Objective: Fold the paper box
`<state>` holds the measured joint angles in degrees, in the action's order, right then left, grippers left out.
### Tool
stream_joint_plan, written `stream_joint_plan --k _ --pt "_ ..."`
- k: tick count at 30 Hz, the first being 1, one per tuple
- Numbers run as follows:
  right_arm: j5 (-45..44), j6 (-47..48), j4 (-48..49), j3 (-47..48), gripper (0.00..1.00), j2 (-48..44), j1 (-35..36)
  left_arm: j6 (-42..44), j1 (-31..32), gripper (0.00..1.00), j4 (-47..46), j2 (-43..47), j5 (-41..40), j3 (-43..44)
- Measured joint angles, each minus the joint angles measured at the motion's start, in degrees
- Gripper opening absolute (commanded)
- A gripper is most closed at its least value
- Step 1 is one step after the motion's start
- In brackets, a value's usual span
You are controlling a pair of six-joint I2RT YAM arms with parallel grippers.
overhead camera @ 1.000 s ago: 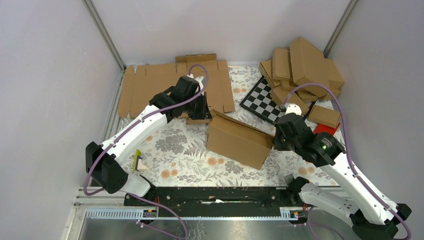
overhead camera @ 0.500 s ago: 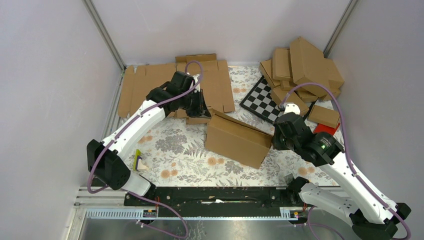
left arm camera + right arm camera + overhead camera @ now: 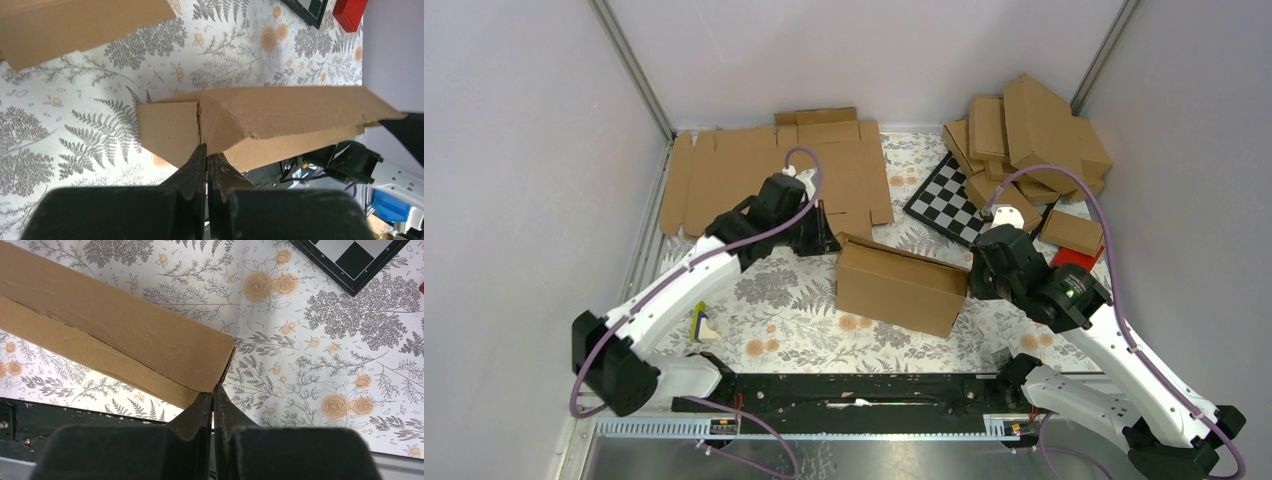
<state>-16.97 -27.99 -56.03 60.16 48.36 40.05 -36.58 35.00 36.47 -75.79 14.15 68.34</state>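
Top view: the box [image 3: 902,285] lies mid-counter [image 3: 774,300], between the left pincer [image 3: 826,235] at its far left corner and the right pincer [image 3: 974,277] at its right end. Flat sheets [image 3: 734,170] and a checkered board [image 3: 944,200] lie behind.
Left wrist view: left pincer [image 3: 206,150] jaws together, the tips at the box's end-flap seam, apparently touching it.
Right wrist view: right pincer [image 3: 213,390] jaws together, the tips just under the box's near corner.

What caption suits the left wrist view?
Shut left gripper at the end of the brown cardboard box, floral cloth beneath.
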Motion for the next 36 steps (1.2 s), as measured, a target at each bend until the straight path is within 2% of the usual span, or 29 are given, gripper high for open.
stream_joint_plan --k 7,10,14,16,18,19,25,36 --pt "-0.35 0.35 0.0 0.0 0.0 0.0 0.0 -2.6 5.66 0.0 -5.18 7.87 -8.04 -7.82" --pt "-0.37 0.42 0.0 0.0 0.13 0.0 0.0 -3.28 8.11 0.0 -6.56 8.66 -12.04 -8.81" --pt "-0.02 1.57 -0.07 0.0 0.24 -0.13 0.0 -3.96 11.85 0.0 -6.91 9.11 -17.84 -9.22" --pt "0.09 2.69 -0.24 0.11 0.36 -0.26 0.0 -4.15 13.55 0.0 -7.15 9.11 -20.41 -9.35" --pt "0.2 3.82 -0.5 0.55 0.63 -0.48 0.0 -4.5 15.34 0.0 -7.91 9.44 -22.73 -10.03" --pt "0.48 4.46 -0.48 0.85 0.72 -0.52 0.0 -4.72 16.37 0.0 -8.35 9.77 -23.91 -10.56" --pt "4.31 8.31 -0.57 3.06 0.98 -1.18 0.0 -5.81 18.8 0.0 -11.39 13.31 -26.99 -14.95" --pt "7.78 15.43 -0.68 8.68 1.0 1.6 0.0 -5.49 18.91 0.0 -14.23 14.78 -26.69 -17.49"
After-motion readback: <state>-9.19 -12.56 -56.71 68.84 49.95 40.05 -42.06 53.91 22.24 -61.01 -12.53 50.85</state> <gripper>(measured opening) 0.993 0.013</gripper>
